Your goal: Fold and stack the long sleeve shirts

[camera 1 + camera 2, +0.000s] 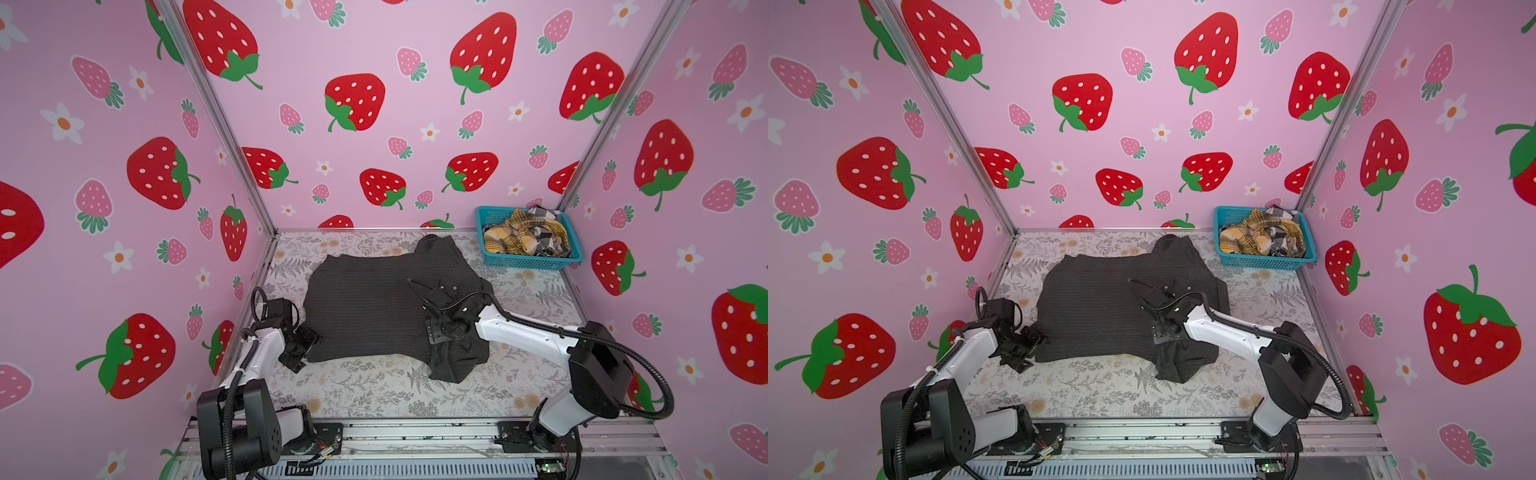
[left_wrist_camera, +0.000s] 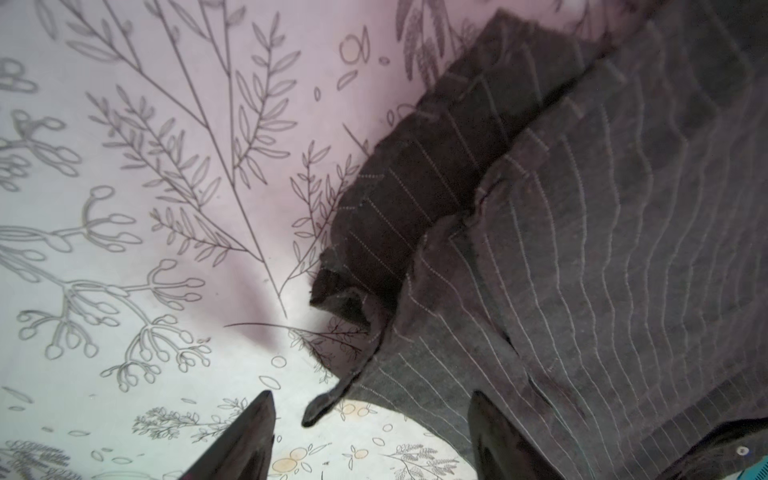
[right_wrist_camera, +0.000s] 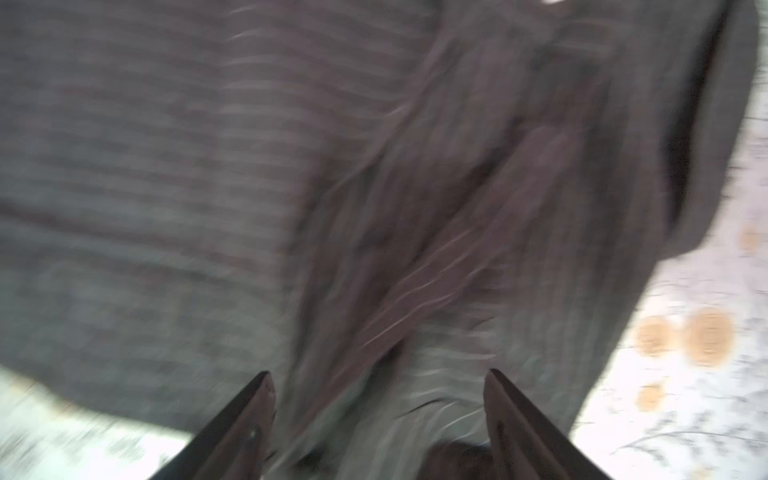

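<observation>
The left hand (image 2: 372,392) sits at the near-left corner of the dark charcoal pinstriped button-up shirt (image 1: 365,307), jaws wide apart and empty. The shirt lies spread in the middle of the floral-print counter (image 1: 374,395), its long axis left to right, with the hem to the left and the bunched sleeves to the right. There the right hand (image 3: 378,378) hangs over it, also spread and gripping nothing. In the far-right corner a turquoise plastic mesh basket (image 1: 528,262) holds the crumpled mustard-yellow plaid shirt (image 1: 511,241) and the black-and-white checked shirt (image 1: 542,212).
</observation>
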{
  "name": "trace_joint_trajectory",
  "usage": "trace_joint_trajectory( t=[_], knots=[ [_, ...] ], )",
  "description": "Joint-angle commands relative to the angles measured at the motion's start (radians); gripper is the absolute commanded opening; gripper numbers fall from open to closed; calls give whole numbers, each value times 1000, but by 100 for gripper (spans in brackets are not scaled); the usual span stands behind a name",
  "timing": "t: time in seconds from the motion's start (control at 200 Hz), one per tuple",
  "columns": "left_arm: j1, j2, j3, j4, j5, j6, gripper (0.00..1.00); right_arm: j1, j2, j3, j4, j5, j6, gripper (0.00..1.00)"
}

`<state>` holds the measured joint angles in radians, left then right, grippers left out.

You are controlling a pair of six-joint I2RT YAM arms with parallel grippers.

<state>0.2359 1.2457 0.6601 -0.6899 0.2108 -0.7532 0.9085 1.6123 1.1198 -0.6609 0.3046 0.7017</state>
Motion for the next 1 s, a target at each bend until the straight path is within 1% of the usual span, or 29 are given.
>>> trace_joint_trajectory(
  t=[0.0, 0.07, 0.16, 0.235, 0.3, 0.35, 0.37, 0.375, 0.38, 0.415, 0.42, 0.43, 0.475, 0.485, 0.49, 0.51, 0.58, 0.63, 0.7, 0.815, 0.85, 0.92, 0.955, 0.995],
  knots=[
    [4, 24, 48, -21, 1, 26, 73, -103, 35, 16, 28, -30, -30, 79],
    [7, 31, 49, -28, 3, 31, 73, -149, 69, 22, 70, -83, -43, 77],
    [17, 28, 48, -29, 9, 35, 73, -179, 120, 41, 89, -93, -52, 75],
    [22, 26, 44, -26, 8, 35, 73, -193, 157, 48, 125, -115, -64, 70],
    [24, 29, 41, -23, 11, 37, 73, -201, 188, 68, 137, -106, -79, 65],
    [23, 33, 39, -18, 15, 35, 72, -207, 213, 98, 135, -93, -97, 53],
    [23, 35, 37, -16, 13, 34, 71, -207, 221, 110, 132, -84, -103, 43],
    [23, 35, 37, -15, 13, 34, 71, -207, 221, 110, 132, -84, -103, 43],
    [23, 35, 36, -15, 13, 34, 71, -207, 224, 117, 128, -78, -106, 40],
    [23, 38, 34, -14, 14, 32, 70, -208, 234, 147, 107, -53, -116, 28],
    [23, 38, 34, -14, 14, 32, 70, -208, 234, 147, 107, -53, -116, 28],
    [24, 39, 35, -14, 15, 32, 70, -208, 236, 161, 94, -40, -120, 23],
    [25, 39, 36, -13, 18, 34, 68, -207, 235, 199, 58, 3, -129, 14],
    [25, 40, 36, -14, 18, 34, 68, -207, 233, 204, 54, 9, -129, 14],
    [25, 39, 36, -15, 18, 34, 68, -207, 232, 213, 47, 22, -130, 12],
    [25, 38, 37, -16, 17, 33, 68, -208, 225, 229, 29, 51, -132, 8],
    [27, 30, 40, -22, 15, 40, 66, -206, 198, 291, -60, 150, -131, 0],
    [26, 24, 43, -25, 12, 42, 65, -206, 172, 336, -130, 217, -133, 0],
    [29, 16, 47, -32, 10, 44, 64, -200, 120, 353, -171, 272, -139, 0],
    [27, 15, 42, -32, 14, 49, 64, -161, 44, 351, -182, 312, -155, 0],
    [28, 18, 40, -30, 15, 49, 64, -133, 30, 351, -170, 316, -169, 0],
    [28, 22, 39, -27, 14, 49, 64, -45, 28, 364, -116, 317, -228, 0],
    [28, 24, 39, -26, 15, 47, 63, 7, 44, 376, -89, 325, -258, 0],
    [29, 24, 38, -24, 18, 48, 63, 67, 81, 402, -52, 308, -306, 0]
  ],
)
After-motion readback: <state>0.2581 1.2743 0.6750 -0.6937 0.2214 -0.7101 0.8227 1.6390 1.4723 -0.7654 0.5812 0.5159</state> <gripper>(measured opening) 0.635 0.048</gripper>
